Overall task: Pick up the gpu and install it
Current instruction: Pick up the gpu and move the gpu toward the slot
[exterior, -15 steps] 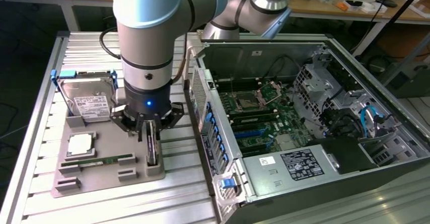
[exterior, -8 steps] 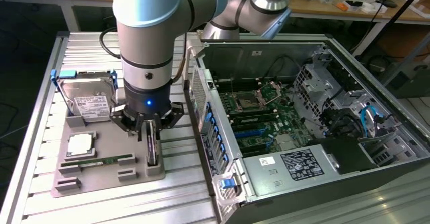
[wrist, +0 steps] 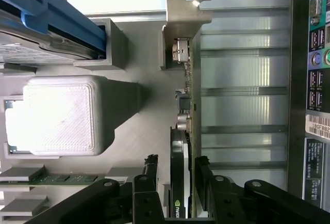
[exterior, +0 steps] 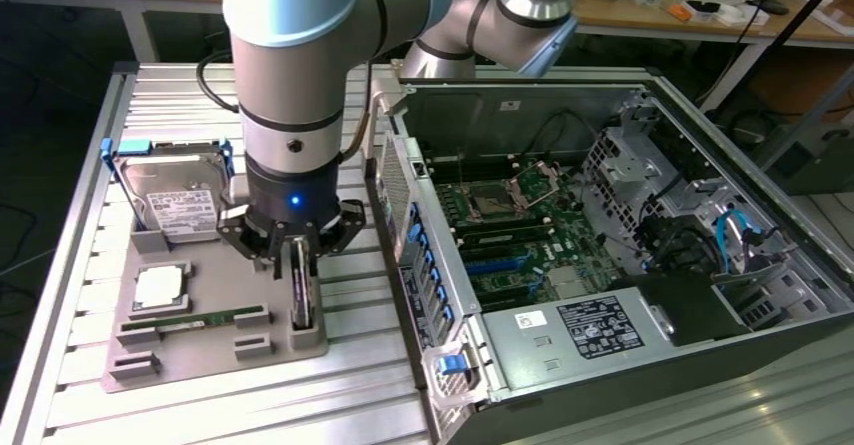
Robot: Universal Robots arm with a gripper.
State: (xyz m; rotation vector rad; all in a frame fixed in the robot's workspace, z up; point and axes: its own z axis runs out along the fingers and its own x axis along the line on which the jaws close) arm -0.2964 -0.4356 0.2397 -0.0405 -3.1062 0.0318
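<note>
Your fingers [wrist: 202, 172] stand open, one either side of the gpu [wrist: 181, 123], not yet clamped. Card stands on edge in the grey holder [exterior: 200, 355] on the surface [exterior: 74, 265], beside the open computer case [exterior: 601, 265]. Likely light, stiff, fragile: grip the flat faces mid-length, clear of connectors.

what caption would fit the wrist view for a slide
Open gripper straddling the gpu, standing on edge in the grey parts holder beside the computer case
</note>
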